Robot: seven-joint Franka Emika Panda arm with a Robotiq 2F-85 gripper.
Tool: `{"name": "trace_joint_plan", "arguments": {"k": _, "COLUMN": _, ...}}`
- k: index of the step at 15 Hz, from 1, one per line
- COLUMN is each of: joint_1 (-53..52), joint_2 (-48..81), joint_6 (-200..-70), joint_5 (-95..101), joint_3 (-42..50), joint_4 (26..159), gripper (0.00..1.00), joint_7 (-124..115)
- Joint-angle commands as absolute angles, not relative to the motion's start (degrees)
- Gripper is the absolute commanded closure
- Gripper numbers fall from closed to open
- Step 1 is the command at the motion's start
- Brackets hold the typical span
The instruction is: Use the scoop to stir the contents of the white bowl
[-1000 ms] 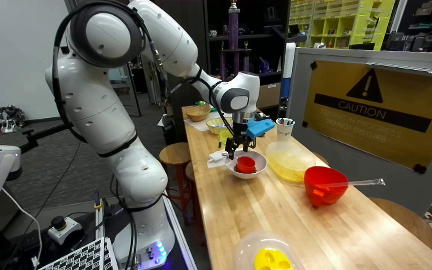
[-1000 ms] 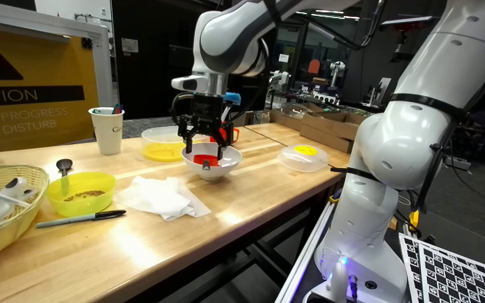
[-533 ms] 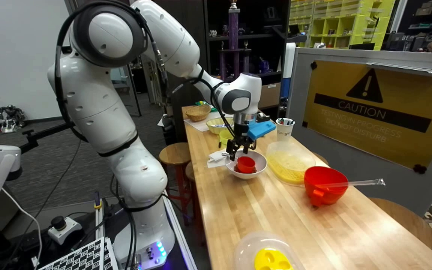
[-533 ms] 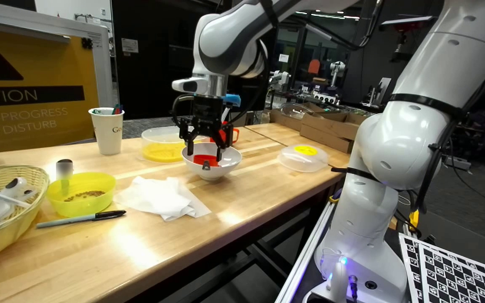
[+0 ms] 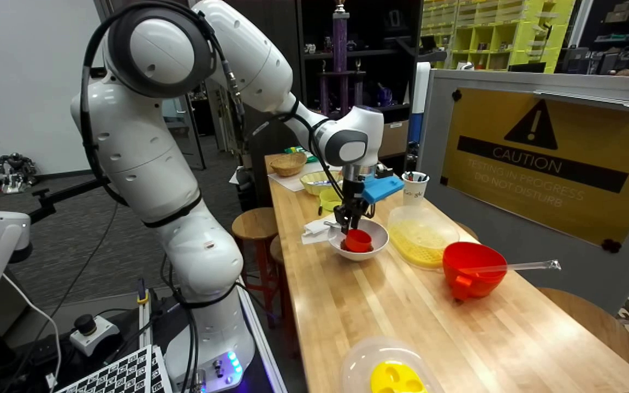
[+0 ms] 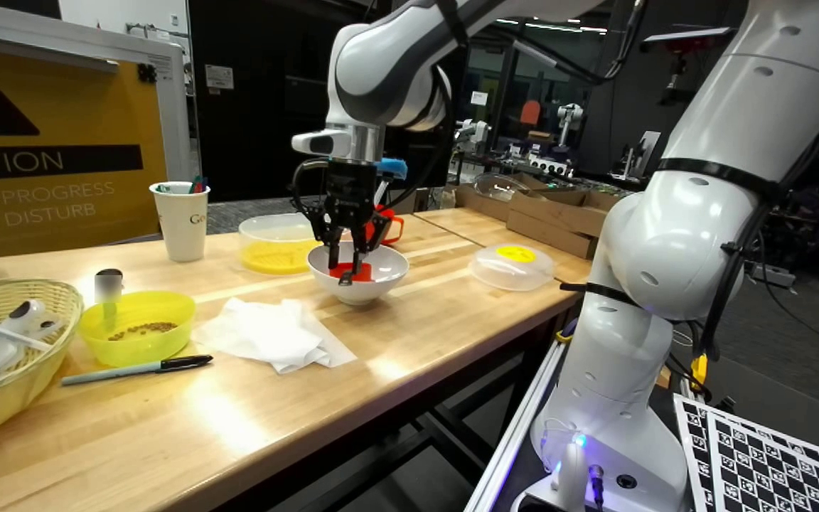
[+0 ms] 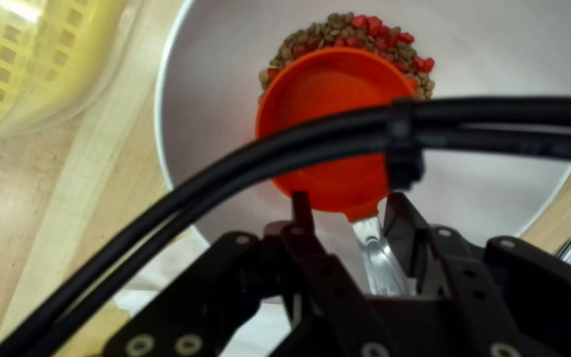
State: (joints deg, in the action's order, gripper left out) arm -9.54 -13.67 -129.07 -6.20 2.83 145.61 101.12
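The scoop has a red cup (image 7: 335, 82) and a silver handle (image 7: 383, 263). Its cup rests inside the white bowl (image 7: 493, 54), while the handle reaches out over the rim. Brown, seed-like contents (image 7: 285, 52) mixed with bright red bits lie around the far side of the cup; the cup hides the rest. In both exterior views my gripper (image 5: 350, 228) points down into the bowl (image 6: 389, 279) above the scoop's handle. Its jaws are partly closed but open, one on each side of the handle. A clear gap shows on one side; the other finger (image 7: 407, 228) is very close to the handle.
Beside the bowl stands a clear tub with a yellow strainer (image 5: 421, 240). A larger red bowl (image 5: 473, 267) sits farther along the table. White paper (image 6: 267, 334), a yellow dish (image 6: 139, 348), a marker (image 6: 136, 370) and a paper cup (image 6: 183, 227) are around it.
The jaws have come closer together around the scoop's handle, from wide to about half that width. The arm has shifted only slightly. The bowl stays in place.
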Motion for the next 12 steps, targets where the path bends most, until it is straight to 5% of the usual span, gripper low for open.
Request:
{"name": "trace_joint_plan", "arguments": {"k": 1, "joint_1": -8.7, "joint_2": -13.1, "joint_6": -127.8, "joint_5": -8.4, "joint_3": 2.9, "joint_4": 144.2, "gripper": 0.88, "joint_7": 102.8}}
{"name": "trace_joint_plan", "arguments": {"k": 4, "joint_1": -8.4, "joint_2": -12.9, "joint_6": -127.2, "joint_5": -9.0, "joint_3": 2.9, "joint_4": 143.6, "gripper": 1.0, "joint_7": 102.7}}
{"name": "trace_joint_plan", "arguments": {"k": 12, "joint_1": -8.1, "joint_2": -12.5, "joint_6": -126.3, "joint_5": -9.5, "joint_3": 2.9, "joint_4": 143.0, "gripper": 1.0, "joint_7": 102.3}}
